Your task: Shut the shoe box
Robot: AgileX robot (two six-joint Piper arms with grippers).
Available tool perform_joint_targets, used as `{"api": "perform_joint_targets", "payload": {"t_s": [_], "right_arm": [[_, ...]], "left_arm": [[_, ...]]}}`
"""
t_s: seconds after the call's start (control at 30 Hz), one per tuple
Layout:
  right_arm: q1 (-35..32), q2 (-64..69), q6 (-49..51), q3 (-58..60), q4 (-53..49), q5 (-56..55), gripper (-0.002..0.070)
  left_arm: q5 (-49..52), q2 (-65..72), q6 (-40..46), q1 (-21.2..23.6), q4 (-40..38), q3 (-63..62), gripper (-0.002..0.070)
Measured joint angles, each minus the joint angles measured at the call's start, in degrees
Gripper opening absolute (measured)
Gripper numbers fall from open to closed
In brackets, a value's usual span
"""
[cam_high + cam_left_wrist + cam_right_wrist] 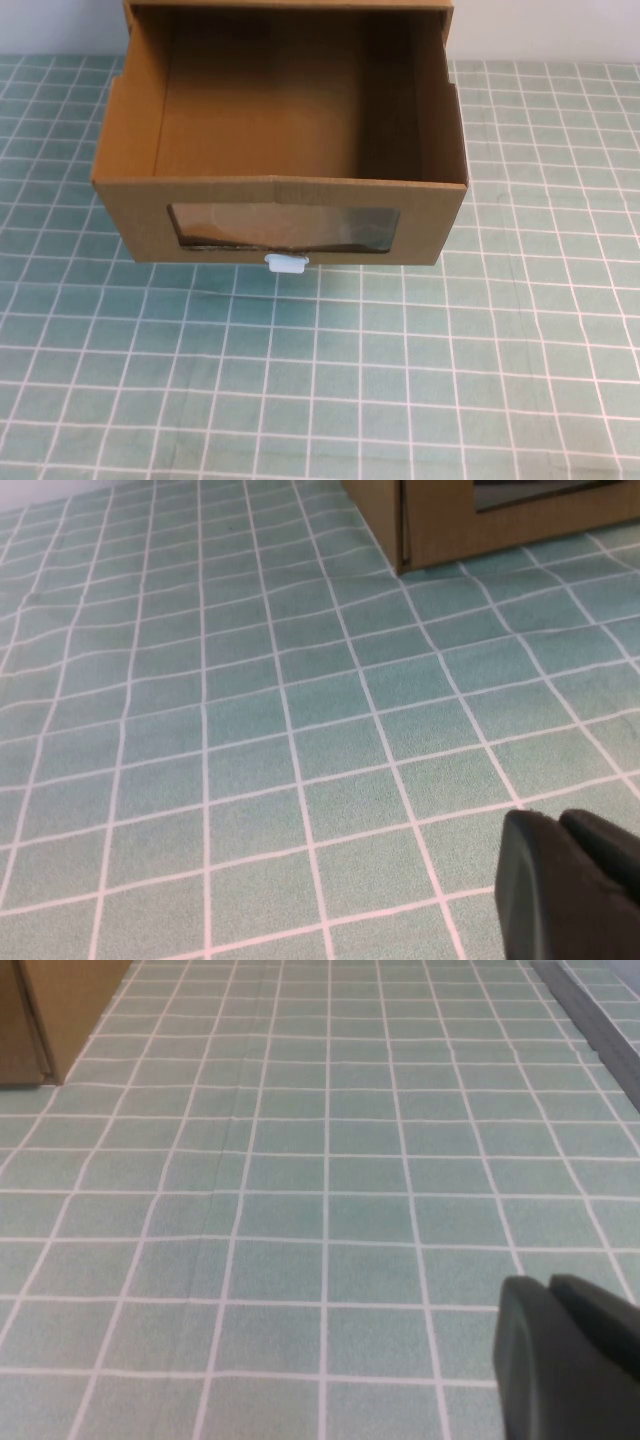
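With the shoe box (280, 190) drawn open at the table's (400, 380) far middle, a skewed push could jam it, while the left gripper (572, 880) and right gripper (565, 1355), apparently closed and empty, are held low nearby.

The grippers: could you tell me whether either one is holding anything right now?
Nothing is held: left gripper and right gripper hang shut above the mat, away from the shoe box.

We see a bench (500, 350) covered by a green mat (200, 380) ruled with thin white lines into a grid of squares. At the far edge of the bench stands a pale wall (550, 30). In the right wrist view, a grey strip (590, 1010) runs along the edge of the mat.
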Motion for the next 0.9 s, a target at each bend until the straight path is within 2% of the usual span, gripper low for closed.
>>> {"api": "perform_joint_targets", "payload": {"t_s": [0.2, 0.37, 0.47, 0.73, 0.9], "right_arm": [[0.00, 0.00, 0.00, 0.00, 0.00, 0.00, -0.0014], [0.00, 0.00, 0.00, 0.00, 0.00, -2.24, -0.0014], [0.00, 0.00, 0.00, 0.00, 0.00, -8.01, -0.0014], [0.00, 0.00, 0.00, 0.00, 0.00, -32.75, -0.0014], [0.00, 0.00, 0.00, 0.00, 0.15, -38.14, -0.0014]], "left_arm": [[-0.40, 0.00, 0.00, 0.00, 0.00, 0.00, -0.0005], [-4.73, 0.00, 0.00, 0.00, 0.00, 0.00, -0.0005], [-10.43, 0.00, 0.00, 0.00, -0.42, 0.00, -0.0005], [-31.19, 0.00, -0.60, 0.00, -1.60, 0.00, -0.0005], [-34.80, 0.00, -0.82, 0.00, -1.69, 0.00, -0.0005]]}}
